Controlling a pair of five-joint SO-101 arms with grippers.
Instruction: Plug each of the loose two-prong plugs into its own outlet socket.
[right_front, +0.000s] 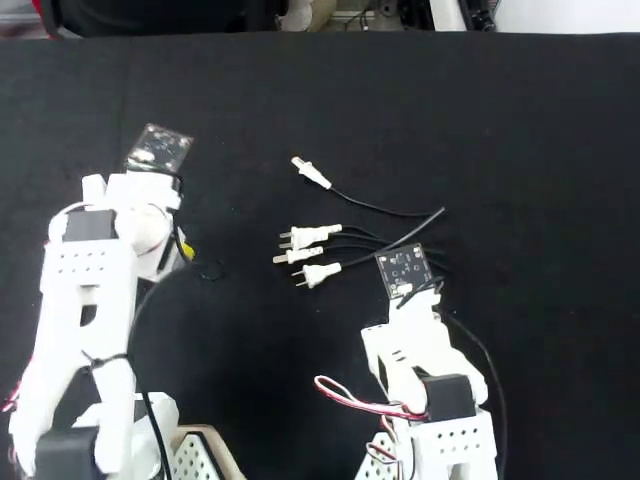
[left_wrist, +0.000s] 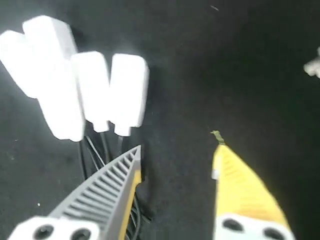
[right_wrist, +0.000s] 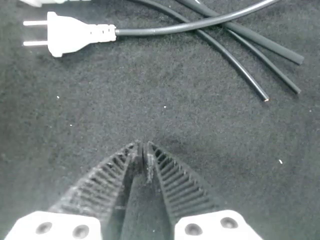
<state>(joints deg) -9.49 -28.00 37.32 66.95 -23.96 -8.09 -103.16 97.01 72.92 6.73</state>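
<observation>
Several white two-prong plugs with black cables lie mid-table: one apart at the back (right_front: 312, 172), then three close together (right_front: 310, 236), (right_front: 298, 255), (right_front: 320, 273). The white outlet sockets (left_wrist: 75, 90) sit side by side just ahead of my left gripper (left_wrist: 177, 145), which is open with bare cloth between its grey and yellow fingers. My right gripper (right_wrist: 142, 148) is shut on nothing and low over the cloth. A plug (right_wrist: 75, 37) lies a short way ahead of it. In the high view the left arm (right_front: 90, 270) covers the sockets.
Cut black cable ends (right_wrist: 265, 97) lie loose ahead of the right gripper. The right arm (right_front: 430, 390) stands at the front, just right of the plugs. A black cloth (right_front: 520, 150) covers the table, with free room at the back and right.
</observation>
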